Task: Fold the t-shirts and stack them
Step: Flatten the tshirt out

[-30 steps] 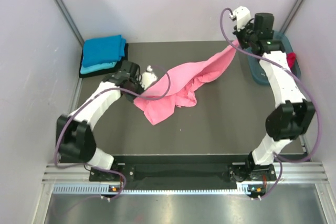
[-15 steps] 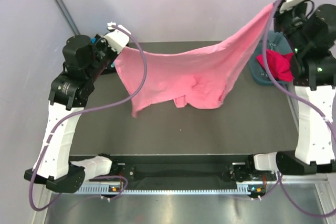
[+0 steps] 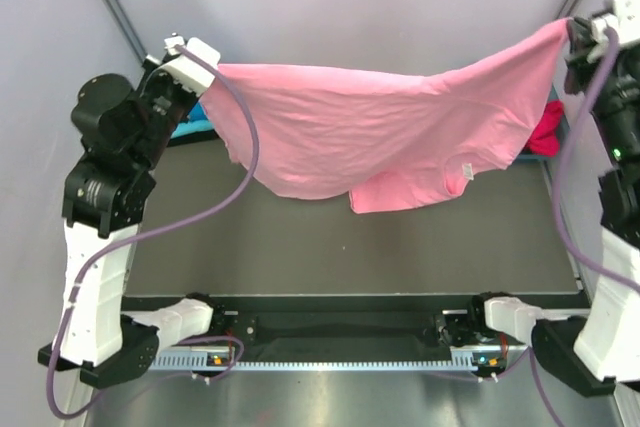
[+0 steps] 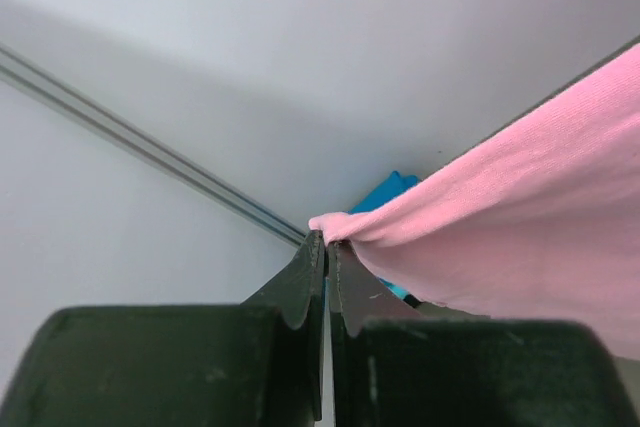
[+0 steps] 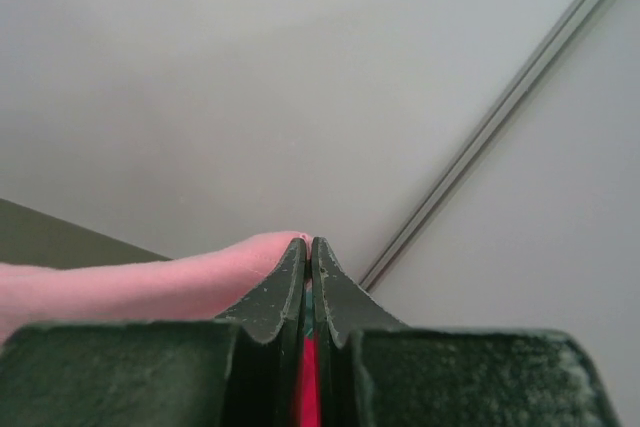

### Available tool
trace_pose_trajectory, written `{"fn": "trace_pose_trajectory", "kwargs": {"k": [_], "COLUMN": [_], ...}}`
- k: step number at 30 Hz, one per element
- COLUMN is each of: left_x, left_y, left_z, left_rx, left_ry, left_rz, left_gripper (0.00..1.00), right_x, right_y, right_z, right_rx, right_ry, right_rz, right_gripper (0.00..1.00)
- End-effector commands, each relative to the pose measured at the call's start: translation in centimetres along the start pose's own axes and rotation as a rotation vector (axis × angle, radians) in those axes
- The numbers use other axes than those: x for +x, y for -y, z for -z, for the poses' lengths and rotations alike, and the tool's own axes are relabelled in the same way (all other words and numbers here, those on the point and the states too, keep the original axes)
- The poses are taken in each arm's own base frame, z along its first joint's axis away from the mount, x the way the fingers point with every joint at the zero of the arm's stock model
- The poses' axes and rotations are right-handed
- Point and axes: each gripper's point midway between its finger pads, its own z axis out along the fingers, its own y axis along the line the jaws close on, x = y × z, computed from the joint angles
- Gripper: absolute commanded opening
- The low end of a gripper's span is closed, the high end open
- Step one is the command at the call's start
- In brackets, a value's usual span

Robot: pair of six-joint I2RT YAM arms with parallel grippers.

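Observation:
The light pink t-shirt hangs stretched in the air between both grippers, high above the dark table. My left gripper is shut on its left corner; the pinched edge shows in the left wrist view. My right gripper is shut on its right corner, seen in the right wrist view. A part with a white label droops lowest. A bit of the folded blue and turquoise shirts shows at the back left, mostly hidden by my left arm. The crimson red shirt peeks out at the right. The black shirt is mostly hidden.
The dark table top lies below the hanging shirt. White enclosure walls stand close on the left, back and right. The tub is hidden behind the pink shirt and my right arm. The metal base rail runs along the near edge.
Both arms have risen and spread apart. The pink shirt went from a heap on the table to hanging wide open, higher and flatter than half a second ago.

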Motion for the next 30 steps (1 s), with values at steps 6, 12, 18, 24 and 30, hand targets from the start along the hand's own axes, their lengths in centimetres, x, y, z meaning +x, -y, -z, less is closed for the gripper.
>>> {"fn": "trace_pose_trajectory", "kwargs": {"k": [6, 12, 18, 24, 30], "left_x": [-5.5, -8.2, -6.0, 0.0, 8.0], "left_y": [-6.5, -9.2, -8.5, -3.3, 4.2], "left_z": [7.4, 12.2, 9.7, 3.2, -5.0], "left_rx": [-0.206, -0.280, -0.281, -0.157, 0.007], "left_ry": [0.196, 0.293, 0.209, 0.055, -0.062], "left_rz": [0.049, 0.072, 0.000, -0.061, -0.143], "left_gripper": [0.00, 0.00, 0.00, 0.00, 0.00], "right_x": [-7.0, -8.7, -7.2, -3.1, 6.6], "right_y": [3.1, 4.7, 5.2, 3.7, -1.1], "right_z": [12.2, 17.3, 14.4, 6.6, -3.5], "right_rx": [0.102, 0.208, 0.243, 0.178, 0.016], "right_ry": [0.160, 0.219, 0.182, 0.108, -0.024], "right_rz": [0.100, 0.123, 0.149, 0.212, 0.283], "right_gripper": [0.00, 0.00, 0.00, 0.00, 0.00]}}
